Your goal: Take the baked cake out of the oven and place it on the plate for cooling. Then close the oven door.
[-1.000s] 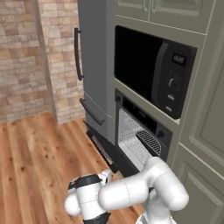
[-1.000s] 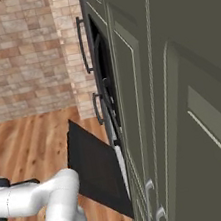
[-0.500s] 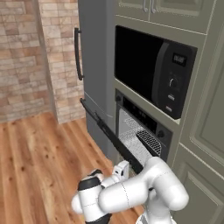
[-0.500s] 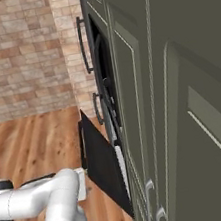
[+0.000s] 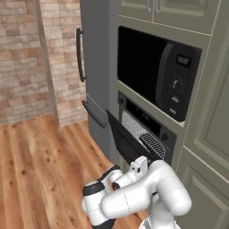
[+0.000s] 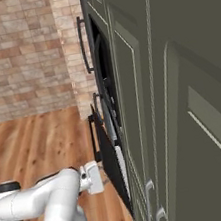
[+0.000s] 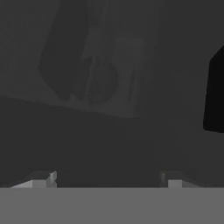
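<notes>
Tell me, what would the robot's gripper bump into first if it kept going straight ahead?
Most likely the oven door. The gripper points at its dark panel close in front, with open fingers; whether they already touch it is unclear.

Plank floor under the cabinets

A wooden floor [image 5: 40, 156] runs from the brick wall [image 5: 27, 58] to the grey-green cabinet wall [image 6: 185, 121].

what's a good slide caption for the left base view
White arm pushing the black oven door nearly shut, beneath the microwave.

Dark oven door [image 7: 109, 131] surface close ahead, fingers [image 7: 41, 178] spread wide apart below it
</notes>
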Controlling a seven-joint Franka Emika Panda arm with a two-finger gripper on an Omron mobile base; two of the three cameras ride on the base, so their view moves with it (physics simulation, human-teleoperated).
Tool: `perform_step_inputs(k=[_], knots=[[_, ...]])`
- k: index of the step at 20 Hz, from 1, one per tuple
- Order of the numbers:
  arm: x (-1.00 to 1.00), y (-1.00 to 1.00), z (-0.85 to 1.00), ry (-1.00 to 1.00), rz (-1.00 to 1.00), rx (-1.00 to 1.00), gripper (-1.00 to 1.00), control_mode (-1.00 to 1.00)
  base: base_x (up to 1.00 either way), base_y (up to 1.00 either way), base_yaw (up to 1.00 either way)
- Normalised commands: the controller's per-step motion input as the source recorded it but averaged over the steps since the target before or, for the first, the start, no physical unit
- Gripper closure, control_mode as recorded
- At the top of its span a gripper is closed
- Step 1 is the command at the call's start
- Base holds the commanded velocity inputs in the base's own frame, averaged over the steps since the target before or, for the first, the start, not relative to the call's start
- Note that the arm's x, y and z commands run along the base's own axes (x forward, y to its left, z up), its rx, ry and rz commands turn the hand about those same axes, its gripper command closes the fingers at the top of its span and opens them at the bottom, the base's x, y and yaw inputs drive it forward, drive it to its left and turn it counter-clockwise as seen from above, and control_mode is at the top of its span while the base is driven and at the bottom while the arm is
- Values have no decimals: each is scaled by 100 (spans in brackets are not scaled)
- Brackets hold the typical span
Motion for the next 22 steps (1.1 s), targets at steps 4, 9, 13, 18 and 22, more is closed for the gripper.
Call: perform_step_inputs(k=[4,9,13,18,22], knots=[[57,0,0,-29,-47,-54,-100,-100,0,0,0],[70,-7,0,-23,-43,-45,-100,-100,0,0,0],[68,-20,0,-19,-36,-34,-100,-100,0,0,0],[63,-28,-2,-18,-33,-32,-100,-100,0,0,0],[55,-33,-17,-16,-31,-31,-100,-100,0,0,0]])
